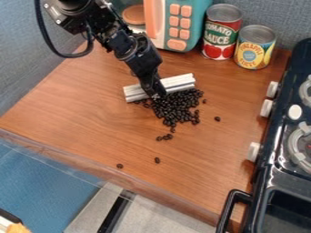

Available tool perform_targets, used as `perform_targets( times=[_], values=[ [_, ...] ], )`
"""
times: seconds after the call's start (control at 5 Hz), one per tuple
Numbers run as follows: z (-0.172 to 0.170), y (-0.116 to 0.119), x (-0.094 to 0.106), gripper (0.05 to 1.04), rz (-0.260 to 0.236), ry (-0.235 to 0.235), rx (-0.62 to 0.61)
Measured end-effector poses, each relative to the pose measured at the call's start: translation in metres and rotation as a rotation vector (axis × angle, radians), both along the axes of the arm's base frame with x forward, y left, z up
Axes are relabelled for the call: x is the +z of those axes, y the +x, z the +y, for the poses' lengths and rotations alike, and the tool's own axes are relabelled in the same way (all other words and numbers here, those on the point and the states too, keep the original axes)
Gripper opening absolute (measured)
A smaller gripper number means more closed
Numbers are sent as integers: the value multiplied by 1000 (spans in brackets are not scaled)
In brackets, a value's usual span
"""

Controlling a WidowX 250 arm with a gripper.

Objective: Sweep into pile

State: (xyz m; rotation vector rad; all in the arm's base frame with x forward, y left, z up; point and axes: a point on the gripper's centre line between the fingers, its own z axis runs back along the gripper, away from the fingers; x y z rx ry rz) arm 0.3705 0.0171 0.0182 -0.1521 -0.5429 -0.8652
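A brown wood-grain tabletop (79, 123) carries small black oval beans (175, 108), heaped centrally and straggling towards seven o'clock, red- and yellow-labelled metal cans (221, 31) at one, a teal-and-orange toy microwave (200, 27) at twelve.

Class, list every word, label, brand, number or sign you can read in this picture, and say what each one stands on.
"TOMATO SAUCE": on the taller can, at the back of the table.
"PINEAPPLE": on the shorter can, beside it.
The smaller print in the middle of the shorter can's label: too small to read.
No brand or number can be made out.
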Motion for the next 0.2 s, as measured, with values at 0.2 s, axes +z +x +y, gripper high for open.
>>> perform_targets(
  times=[0.2],
  values=[
    [-6, -5, 3, 381, 4, -4, -14]
  ],
)
